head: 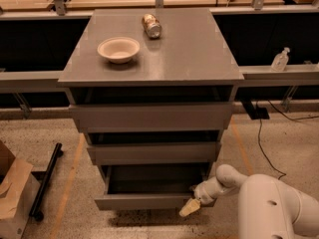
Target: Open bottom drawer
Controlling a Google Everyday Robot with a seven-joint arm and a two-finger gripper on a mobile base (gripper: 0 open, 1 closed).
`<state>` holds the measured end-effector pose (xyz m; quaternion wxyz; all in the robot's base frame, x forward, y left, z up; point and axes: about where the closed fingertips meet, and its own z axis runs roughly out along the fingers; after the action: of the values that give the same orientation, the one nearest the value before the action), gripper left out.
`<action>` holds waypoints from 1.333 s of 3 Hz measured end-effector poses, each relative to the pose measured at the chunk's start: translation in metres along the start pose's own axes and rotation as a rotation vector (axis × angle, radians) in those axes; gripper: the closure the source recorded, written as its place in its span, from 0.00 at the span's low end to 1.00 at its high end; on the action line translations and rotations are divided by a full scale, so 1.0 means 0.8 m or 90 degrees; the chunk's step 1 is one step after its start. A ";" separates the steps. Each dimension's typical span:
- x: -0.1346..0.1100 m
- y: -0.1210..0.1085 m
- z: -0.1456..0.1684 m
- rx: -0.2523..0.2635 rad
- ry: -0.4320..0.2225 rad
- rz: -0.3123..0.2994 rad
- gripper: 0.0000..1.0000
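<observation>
Now my end effector (192, 206) sits low at about five o'clock in the view, at the right front corner of the bottom drawer (144, 201), touching or just beside the slab's three o'clock end. Whether it is apart, together or clamped on that edge I cannot tell. The drawer lies at six o'clock, under the two wider fronts of the bench (189, 59), and stands partly out, its dark box showing behind the front. I judge the pull is still to come. The next move calls for a straight, level draw toward six o'clock, so the corner contact does not skew the drawer. A bowl (118, 49) and a can (151, 25) rest on the bench top near twelve o'clock, well apart from my work.
</observation>
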<state>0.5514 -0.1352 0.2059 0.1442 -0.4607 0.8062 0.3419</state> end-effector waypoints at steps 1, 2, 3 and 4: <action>0.028 0.034 -0.002 -0.021 0.019 0.062 0.47; 0.027 0.034 -0.003 -0.021 0.019 0.062 0.70; 0.027 0.036 0.000 -0.024 0.019 0.062 0.70; 0.025 0.045 -0.009 -0.019 0.019 0.073 0.46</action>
<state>0.5109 -0.1408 0.2149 0.1056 -0.4208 0.8283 0.3546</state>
